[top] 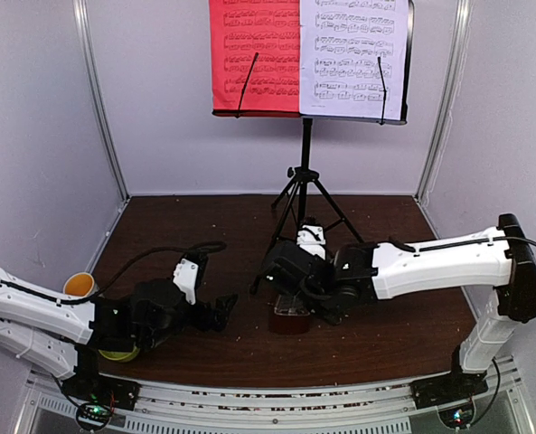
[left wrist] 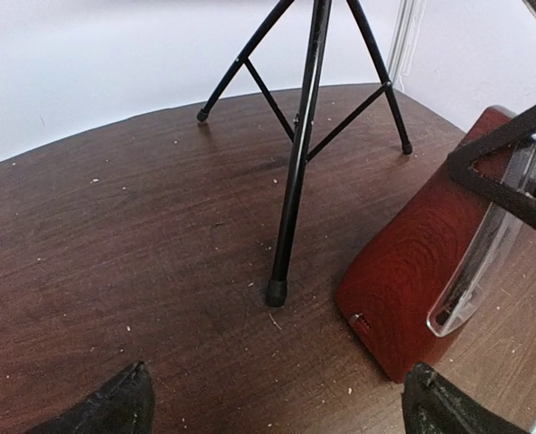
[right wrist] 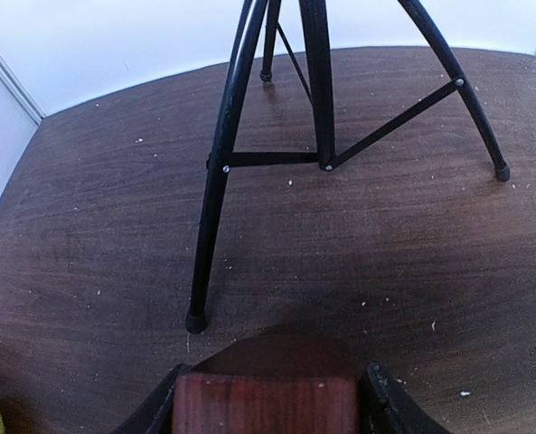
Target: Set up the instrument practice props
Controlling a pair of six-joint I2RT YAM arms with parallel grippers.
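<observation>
Top external view: dark worktop [top: 403,316] carrying the black music stand [top: 305,163], red sheet [top: 249,54] and white sheet [top: 351,54] side by side on its desk. The metronome [left wrist: 412,271] sits just beside the stand's near foot, clamped in the right gripper [right wrist: 266,384]. The left gripper [left wrist: 277,398], left of that foot, is spread wide and holding nothing.

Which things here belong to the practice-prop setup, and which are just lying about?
Job: black tripod music stand, red music sheet, white music sheet, dark-wood pyramid metronome with clear cover.
Lying about: yellow-green bowl, white mug.
</observation>
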